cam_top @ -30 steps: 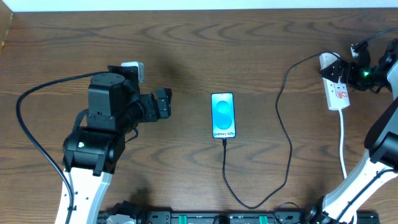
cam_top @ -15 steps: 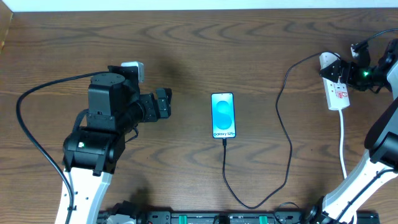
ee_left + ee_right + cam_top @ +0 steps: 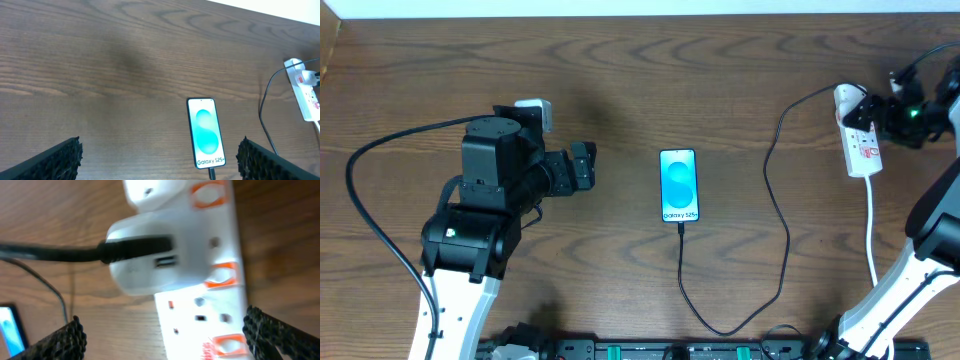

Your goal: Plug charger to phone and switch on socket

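The phone [image 3: 679, 185] lies flat mid-table with its blue screen lit; it also shows in the left wrist view [image 3: 206, 132]. The black charger cable [image 3: 782, 235] runs from the phone's bottom edge, loops toward the front and rises to a white adapter [image 3: 150, 260] plugged into the white socket strip [image 3: 861, 148]. The strip [image 3: 200, 315] has orange-red switches [image 3: 222, 275]. My right gripper [image 3: 868, 112] is open just above the strip's far end [image 3: 164, 325], its fingers on either side and holding nothing. My left gripper [image 3: 588, 165] is open and empty, left of the phone [image 3: 159, 150].
The strip's white cord [image 3: 871, 235] runs toward the front right beside my right arm. A thick black arm cable [image 3: 365, 215] loops at the left. The table's far edge meets a white wall [image 3: 620, 8].
My right gripper has shifted slightly to the right and away over the strip's far end. The phone, cable and left arm have not moved.
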Controlling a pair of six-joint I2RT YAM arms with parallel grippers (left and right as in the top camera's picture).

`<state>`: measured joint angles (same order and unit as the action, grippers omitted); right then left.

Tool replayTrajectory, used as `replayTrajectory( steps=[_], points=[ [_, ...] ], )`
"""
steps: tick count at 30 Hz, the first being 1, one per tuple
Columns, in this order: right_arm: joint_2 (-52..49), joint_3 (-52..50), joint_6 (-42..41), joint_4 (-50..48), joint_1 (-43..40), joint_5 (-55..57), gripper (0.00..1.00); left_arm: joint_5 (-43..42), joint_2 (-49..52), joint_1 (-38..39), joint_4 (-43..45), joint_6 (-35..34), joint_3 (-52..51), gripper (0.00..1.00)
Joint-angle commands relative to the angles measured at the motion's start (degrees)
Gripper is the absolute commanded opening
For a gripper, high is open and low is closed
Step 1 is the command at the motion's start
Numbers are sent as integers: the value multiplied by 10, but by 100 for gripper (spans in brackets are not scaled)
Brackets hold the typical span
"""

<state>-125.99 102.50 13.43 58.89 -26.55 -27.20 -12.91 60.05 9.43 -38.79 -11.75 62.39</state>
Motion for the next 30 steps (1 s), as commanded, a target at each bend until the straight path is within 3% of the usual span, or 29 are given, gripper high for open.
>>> replayTrajectory(
  steps=[1,14,20,30],
  points=[
    [-2,59,-7,25,-9,62,99,8,-1,-2,0,8,5,99],
    [27,196,-6,157,3,57,99,8,-1,-2,0,8,5,99],
    [73,196,-5,144,14,60,99,8,-1,-2,0,8,5,99],
    [42,169,19,90,17,85,99,8,-1,-2,0,8,5,99]
  ],
)
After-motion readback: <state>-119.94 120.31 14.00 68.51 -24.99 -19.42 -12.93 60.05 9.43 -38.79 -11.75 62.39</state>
